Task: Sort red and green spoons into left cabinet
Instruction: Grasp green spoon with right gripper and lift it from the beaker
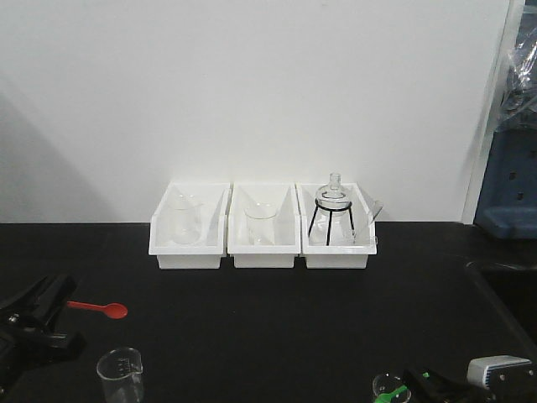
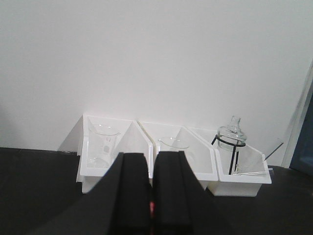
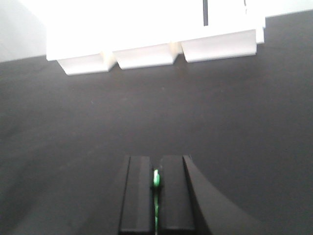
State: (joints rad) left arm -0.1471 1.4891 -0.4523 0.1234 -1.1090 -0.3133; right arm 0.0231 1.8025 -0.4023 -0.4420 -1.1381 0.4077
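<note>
Two end effectors are in view, each clenched on one spoon.

**Left arm.** The left end effector [image 2: 152,164] sits at the near left of the black tabletop [image 1: 268,336]. Its two black fingers are pressed almost together. The left wrist view shows a thin red sliver in the narrow gap between them. In the front view the red spoon [image 1: 102,309] projects from that grip toward the right, with its handle roughly level and its oval bowl at the free end. The bowl is clear of the tabletop.

**Right arm.** The right end effector [image 3: 156,164] is at the near right corner of the front view, only partly in frame. Its fingers are closed on the green spoon [image 3: 156,179], which shows as a narrow green strip between them in the right wrist view.

**Other items.**
- Three white bins [image 1: 262,252] stand side by side at the far middle of the tabletop, against a white wall [image 1: 252,84].
- The left bin holds a clear beaker [image 1: 183,220] and the middle bin holds a second beaker [image 1: 260,223].
- The right bin holds a glass flask [image 1: 334,198] seated on a black wire stand [image 1: 327,227].
- A graduated beaker [image 1: 120,374] stands at the near left, just nearer than the red spoon. Its printed scale is too small to read.
- A small glass vessel [image 1: 386,388] stands just left of the right end effector.
- The faint print on the beaker in the left bin is also illegible.
</note>
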